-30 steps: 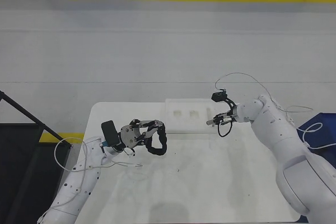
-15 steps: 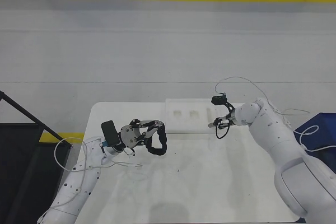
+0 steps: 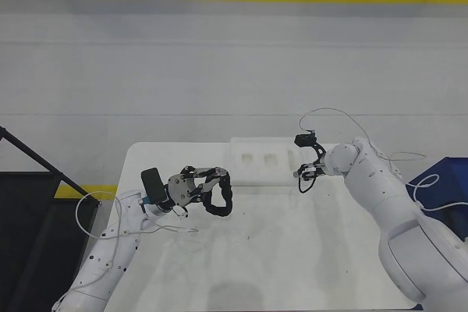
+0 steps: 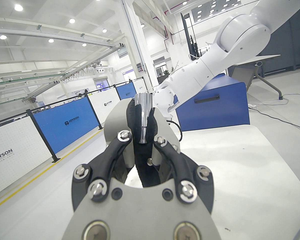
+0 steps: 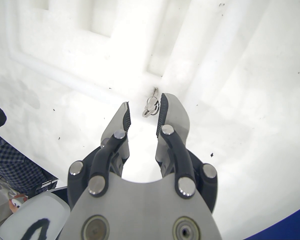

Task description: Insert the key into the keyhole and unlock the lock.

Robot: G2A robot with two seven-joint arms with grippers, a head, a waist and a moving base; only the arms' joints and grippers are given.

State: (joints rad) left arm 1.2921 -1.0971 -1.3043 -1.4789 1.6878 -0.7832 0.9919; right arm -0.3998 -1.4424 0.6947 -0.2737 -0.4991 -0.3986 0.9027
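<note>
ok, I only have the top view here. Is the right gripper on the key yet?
Observer: No. In the right wrist view the right gripper is open, and the key lies loose just ahead of it, at the foam tray's edge.
Operator: And the left, what exactly is it clamping?
Observer: In the left wrist view the left gripper is shut on the lock. The lock's chrome end sits between the pads and points toward the other arm.
</note>
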